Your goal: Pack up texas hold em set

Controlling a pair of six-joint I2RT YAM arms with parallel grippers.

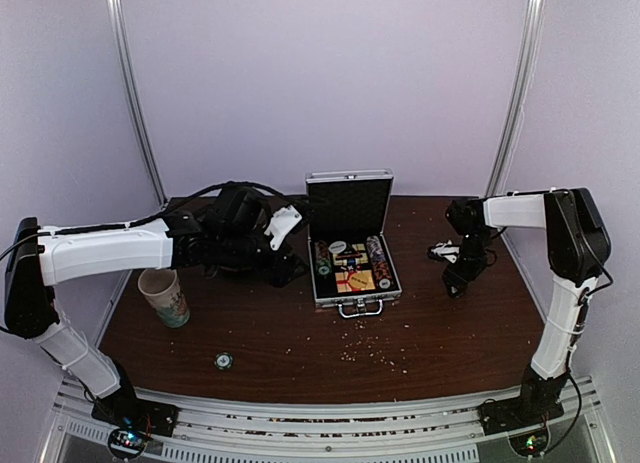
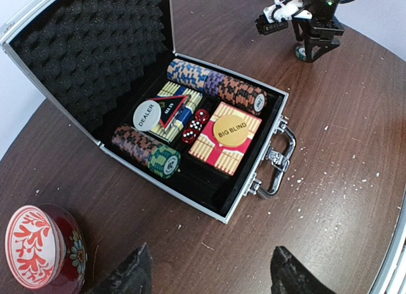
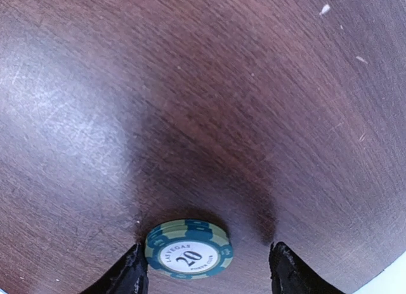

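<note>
The silver case stands open at the table's centre, lid upright. In the left wrist view its black tray holds rows of chips, a red-yellow card box, red dice, a white DEALER disc and a yellow BIG BLIND disc. My left gripper is open and empty, just left of the case. My right gripper is open, low over the table right of the case, around a flat green "20" chip; the left finger touches it, the right finger is apart.
A patterned paper cup stands at the left. A loose chip lies near the front left. A red-and-white bowl on a red saucer sits beside my left gripper. Pale crumbs are scattered in front of the case.
</note>
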